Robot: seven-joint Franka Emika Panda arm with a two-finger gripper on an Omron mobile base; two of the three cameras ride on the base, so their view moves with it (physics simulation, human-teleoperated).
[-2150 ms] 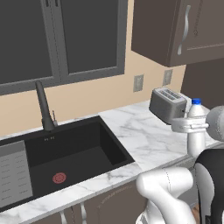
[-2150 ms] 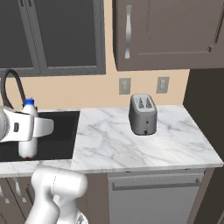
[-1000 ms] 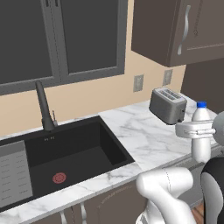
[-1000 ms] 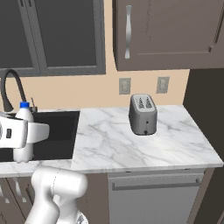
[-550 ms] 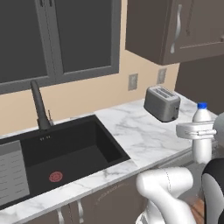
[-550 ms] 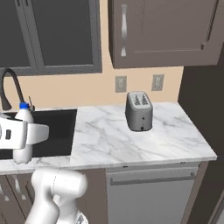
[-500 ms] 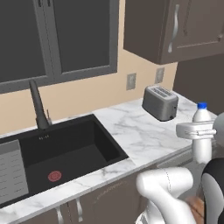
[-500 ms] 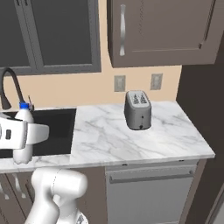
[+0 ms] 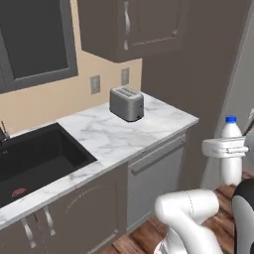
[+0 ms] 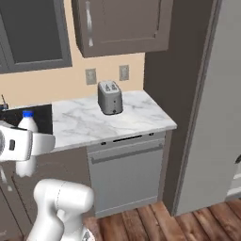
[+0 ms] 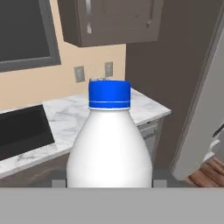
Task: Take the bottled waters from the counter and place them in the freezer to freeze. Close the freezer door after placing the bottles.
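Observation:
My gripper (image 9: 225, 148) is shut on a white bottled water (image 9: 231, 161) with a blue cap, held upright in the air off the right end of the counter (image 9: 124, 136). In the right base view the bottle (image 10: 26, 162) hangs behind the white hand, left of the marble slab (image 10: 94, 123). It stands large in the hand view (image 11: 109, 144), between the two fingertips (image 11: 59, 183). The tall grey freezer (image 10: 221, 103) rises at the far right, and a strip of it (image 9: 246, 64) shows in the left base view. A white part shows at its lower edge; whether the freezer door is open I cannot tell.
A grey toaster (image 9: 127, 103) stands at the back of the counter. The black sink (image 9: 34, 158) lies to the left. A grey dishwasher front (image 10: 124, 169) sits under the slab, over the wooden floor (image 10: 155, 216). Brown wall cabinets (image 10: 122, 23) hang above.
The whole picture has swung right, so the camera moved: sink and window slid left, and the freezer and floor came into view. The bottle stays in my gripper.

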